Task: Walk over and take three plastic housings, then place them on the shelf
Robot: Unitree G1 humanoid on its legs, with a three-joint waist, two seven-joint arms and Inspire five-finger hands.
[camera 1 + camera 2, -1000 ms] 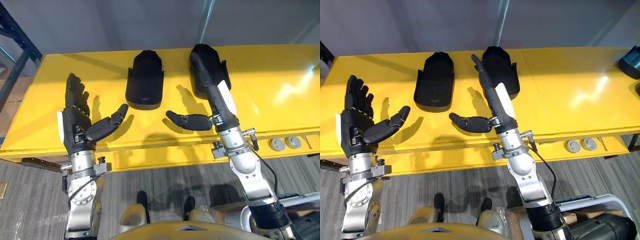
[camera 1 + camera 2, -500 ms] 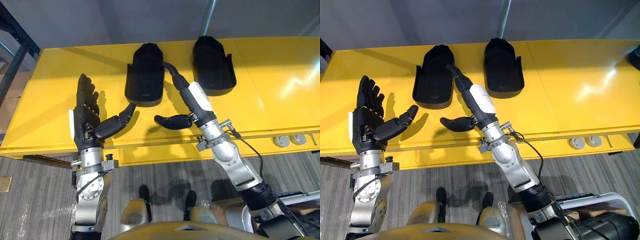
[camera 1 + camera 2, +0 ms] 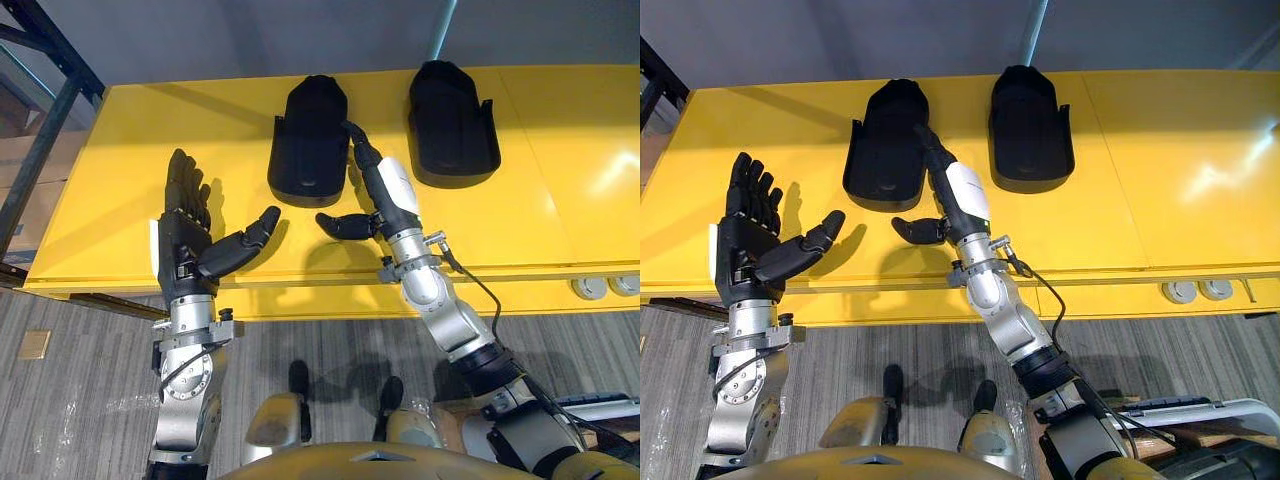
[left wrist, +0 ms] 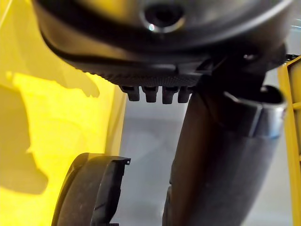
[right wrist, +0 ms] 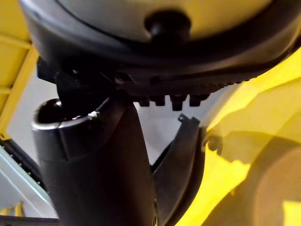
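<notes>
- Two black plastic housings lie flat on the yellow worktop, side by side and apart: the left housing and the right housing.
- Each housing's long axis runs from the near edge toward the far edge. The rounded end points toward the robot and the narrower, angular end points away from it.
- The right robot hand has straight fingers along the left housing's right edge, with the thumb spread. It grips nothing.
- The left robot hand is spread wide and empty over the near-left worktop, apart from both housings.
</notes>
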